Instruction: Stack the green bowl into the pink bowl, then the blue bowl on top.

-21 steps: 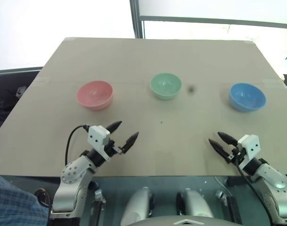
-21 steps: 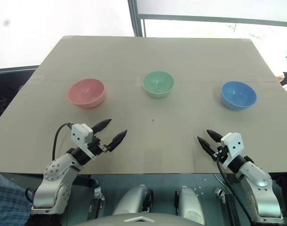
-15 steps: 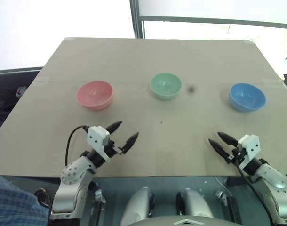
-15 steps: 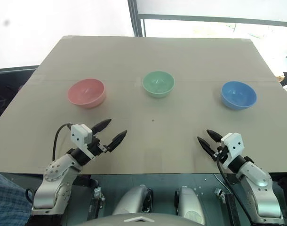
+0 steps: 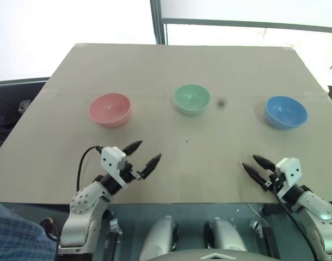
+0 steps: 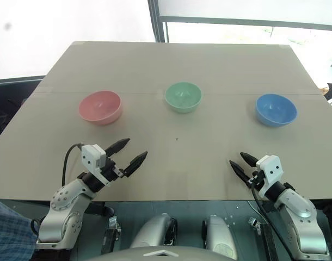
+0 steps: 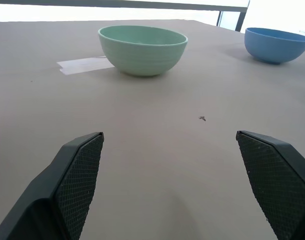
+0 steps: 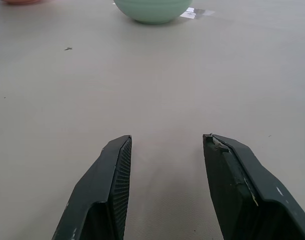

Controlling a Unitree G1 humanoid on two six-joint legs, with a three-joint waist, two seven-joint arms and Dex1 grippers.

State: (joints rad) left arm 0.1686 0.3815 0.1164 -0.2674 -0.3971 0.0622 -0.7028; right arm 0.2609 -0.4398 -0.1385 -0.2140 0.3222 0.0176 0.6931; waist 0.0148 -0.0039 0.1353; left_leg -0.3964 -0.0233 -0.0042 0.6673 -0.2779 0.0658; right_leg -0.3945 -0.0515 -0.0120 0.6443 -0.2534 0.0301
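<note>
On the counter [image 5: 171,70], both the left pincer [image 5: 141,155] and right pincer [image 5: 254,166] are open and empty; a shallow rim grip may tip the green bowl [image 5: 191,99].

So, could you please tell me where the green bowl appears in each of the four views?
Left eye view: green bowl, middle of the row, between the pink bowl and the blue bowl.
Right eye view: the same place.
Left wrist view: ahead of the fingers.
Right wrist view: cut by the frame edge.
Shared landmark: the white tape patch beside it.
</note>
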